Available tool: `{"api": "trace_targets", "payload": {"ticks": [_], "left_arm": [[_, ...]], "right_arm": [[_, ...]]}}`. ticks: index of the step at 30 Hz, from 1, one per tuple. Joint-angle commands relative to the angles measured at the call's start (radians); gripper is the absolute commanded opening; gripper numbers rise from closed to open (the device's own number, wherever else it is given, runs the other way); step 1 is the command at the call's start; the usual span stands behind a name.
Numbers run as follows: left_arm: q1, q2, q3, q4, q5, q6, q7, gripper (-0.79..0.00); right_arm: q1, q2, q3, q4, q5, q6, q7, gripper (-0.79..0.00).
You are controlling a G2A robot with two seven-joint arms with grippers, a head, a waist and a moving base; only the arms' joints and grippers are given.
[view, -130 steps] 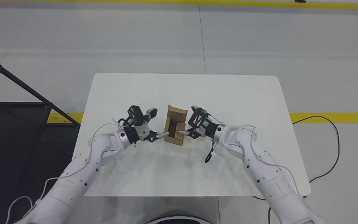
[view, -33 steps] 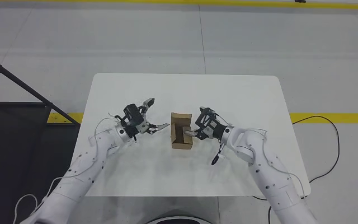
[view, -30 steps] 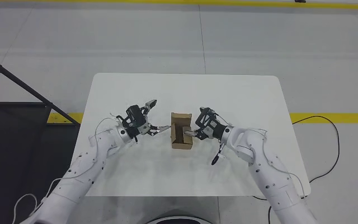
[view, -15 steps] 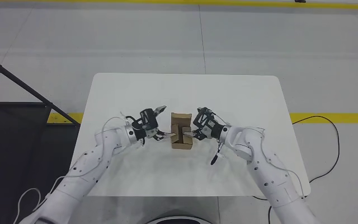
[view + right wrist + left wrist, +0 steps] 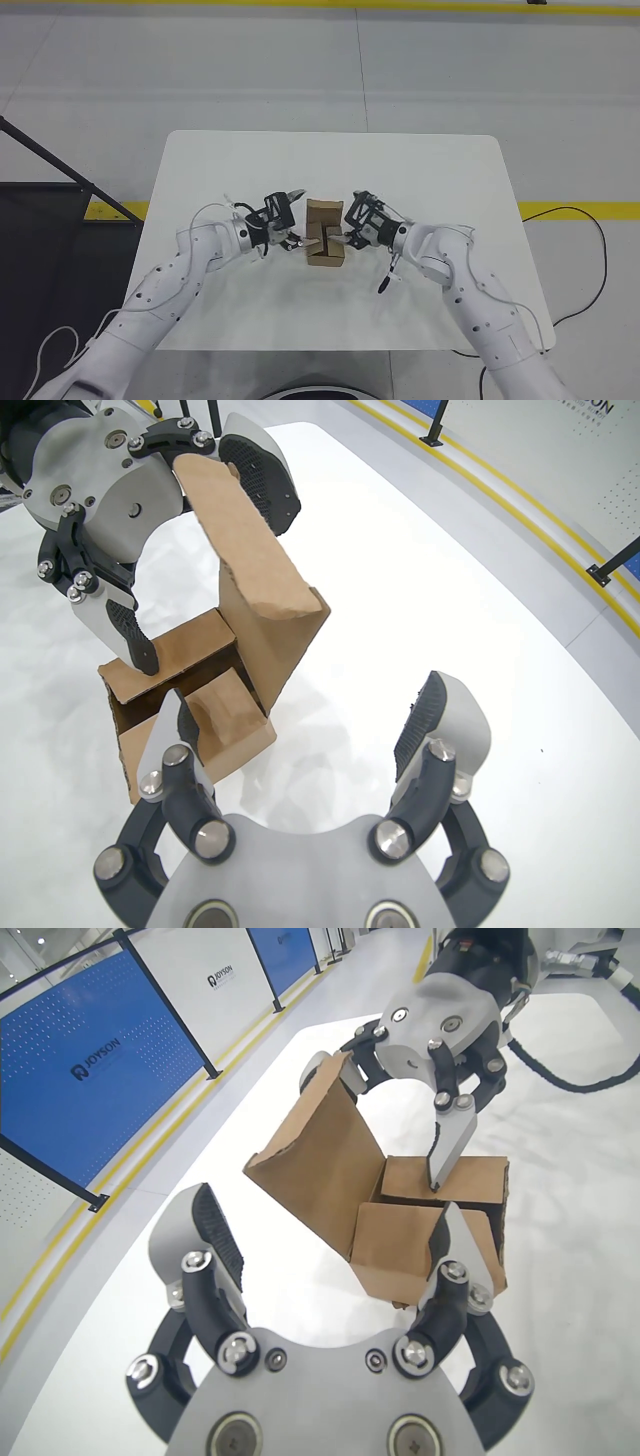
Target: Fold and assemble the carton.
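In the top view, the carton (image 5: 325, 255) is sitting near the middle of the white table (image 5: 430, 180), its long axis running from the robot's side toward the far edge and its open top facing up. The left gripper (image 5: 297, 218) and the right gripper (image 5: 348, 222) are flanking it, one close on each side, both with fingers spread.

In the left wrist view, the left gripper (image 5: 325, 1203) is hanging wide open over the carton (image 5: 320, 1168), which is plain brown corrugated cardboard with rough, wavy cut edges. One tall flap is standing up and leaning, while two smaller square flaps are lying folded down flat across the opening. The black ribbed pad of one of the left gripper's fingers (image 5: 450, 1238) is resting on the nearer folded flap. Across the carton, the right gripper (image 5: 375, 1128) is also spread open, one metal finger pressing its tip on the other folded flap, the other finger sitting behind the tall flap's top edge. Blue panels (image 5: 75, 1053) are standing beyond the table (image 5: 550, 1228).

In the right wrist view, the right gripper (image 5: 305, 700) is gaping open, one finger touching the near low flap of the carton (image 5: 260, 650). The left gripper (image 5: 220, 592) is straddling the tall flap, whose top edge is lying against or just beside a dotted black pad; which one cannot be told. The table (image 5: 425, 575) is looking smooth and matte.
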Motion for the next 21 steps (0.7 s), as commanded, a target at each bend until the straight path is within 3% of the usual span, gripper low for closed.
{"api": "trace_targets", "payload": {"ticks": [1,21], "left_arm": [[-0.006,-0.001,0.005,-0.003,0.001,-0.014,-0.013,0.0],[-0.031,-0.014,0.042,-0.004,0.03,-0.022,-0.08,0.0]], "right_arm": [[-0.001,0.0,0.001,-0.003,-0.004,0.008,0.002,0.0],[0.024,-0.001,-0.019,-0.02,-0.047,0.019,0.076,0.0]]}}
